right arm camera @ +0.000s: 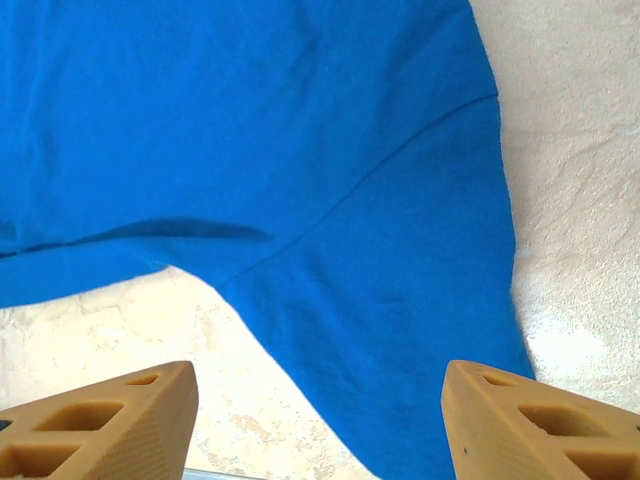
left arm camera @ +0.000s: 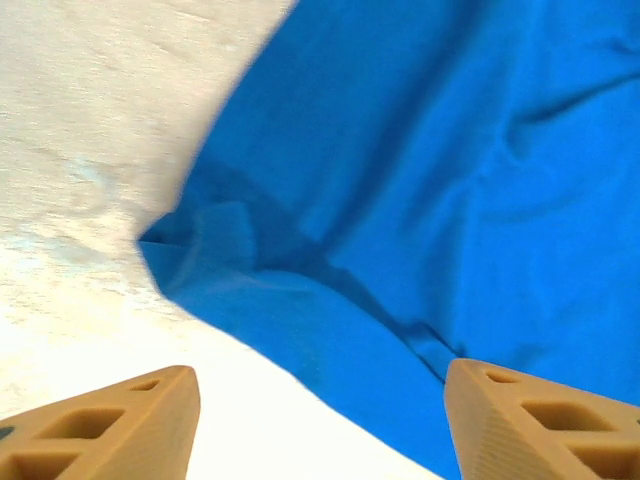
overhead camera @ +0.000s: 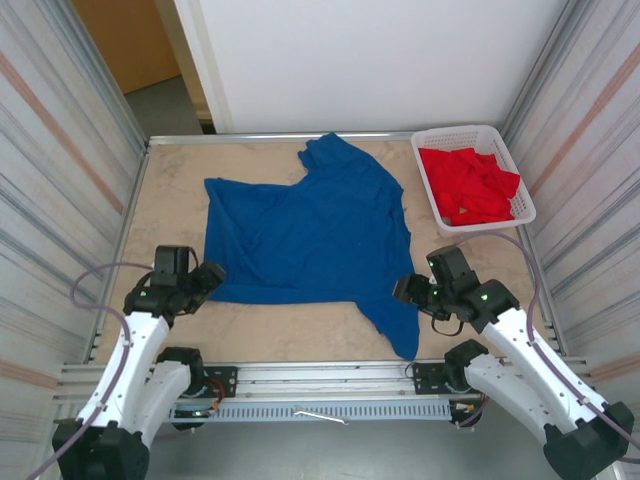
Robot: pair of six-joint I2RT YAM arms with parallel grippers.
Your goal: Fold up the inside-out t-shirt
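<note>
Royal-blue cotton t-shirt spread flat, left of the white plastic basket. Left gripper and right gripper, jaws spread and empty, flank its near edge; each should pinch both layers.

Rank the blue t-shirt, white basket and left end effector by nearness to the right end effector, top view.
1. Royal-blue cotton t-shirt, beside the right end effector.
2. White plastic basket, back right corner.
3. Left end effector, near left.
</note>
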